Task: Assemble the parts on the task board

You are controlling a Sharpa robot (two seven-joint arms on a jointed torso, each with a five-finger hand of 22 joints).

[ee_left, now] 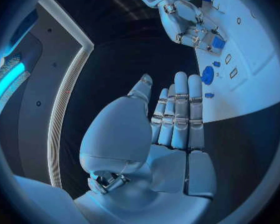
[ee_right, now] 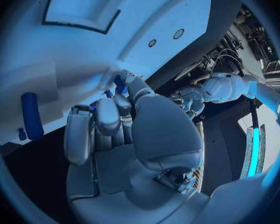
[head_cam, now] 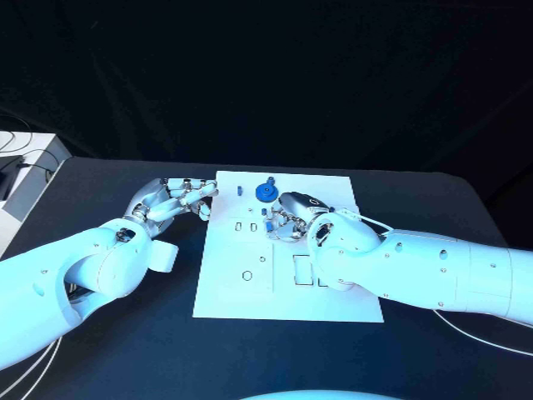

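Note:
The white task board point(head_cam: 225, 292) lies in the middle of the black table. A round blue part point(head_cam: 266, 192) stands near its far edge and also shows in the left wrist view point(ee_left: 207, 75). My right hand point(head_cam: 298, 212) hovers over the board's far middle, fingers curled, pinching a small blue part point(ee_right: 119, 83) between thumb and fingers; the left wrist view shows that part point(ee_left: 218, 43) at its fingertips. My left hand point(head_cam: 174, 200) sits beside the board's far left edge, fingers straight and holding nothing point(ee_left: 177, 114). A long blue cylinder point(ee_right: 32, 115) lies on the board.
Slots and holes point(head_cam: 305, 270) are cut in the board's near half. A white box point(head_cam: 14, 196) with cables stands at the table's far left. Bare black table point(head_cam: 135, 350) lies between the board and the table's front edge.

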